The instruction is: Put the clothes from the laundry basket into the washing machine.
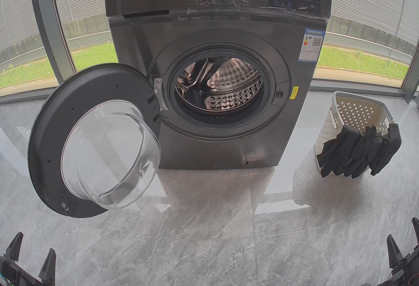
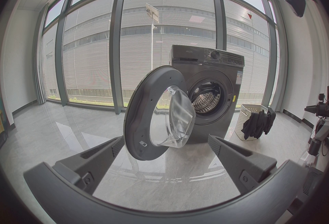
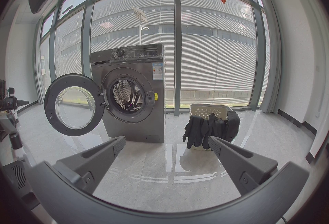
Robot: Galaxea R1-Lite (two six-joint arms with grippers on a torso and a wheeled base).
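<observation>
A grey washing machine (image 1: 218,64) stands ahead, its round door (image 1: 94,140) swung wide to the left and the steel drum (image 1: 220,86) bare inside. To its right sits a white laundry basket (image 1: 355,114) with black clothes (image 1: 360,149) draped over its front rim. The washing machine (image 2: 209,94) and black clothes (image 2: 257,123) lie far beyond my left gripper (image 2: 166,144), which is open and holds nothing. My right gripper (image 3: 166,144) is open too, low and well back from the laundry basket (image 3: 209,111) and its black clothes (image 3: 210,129). Left gripper (image 1: 30,254) and right gripper (image 1: 403,241) fingertips show at the head view's bottom corners.
The open door juts out over the glossy grey tile floor (image 1: 209,221) on the left. Tall windows (image 1: 371,16) run behind the machine. My other arm is off to one side of each wrist view.
</observation>
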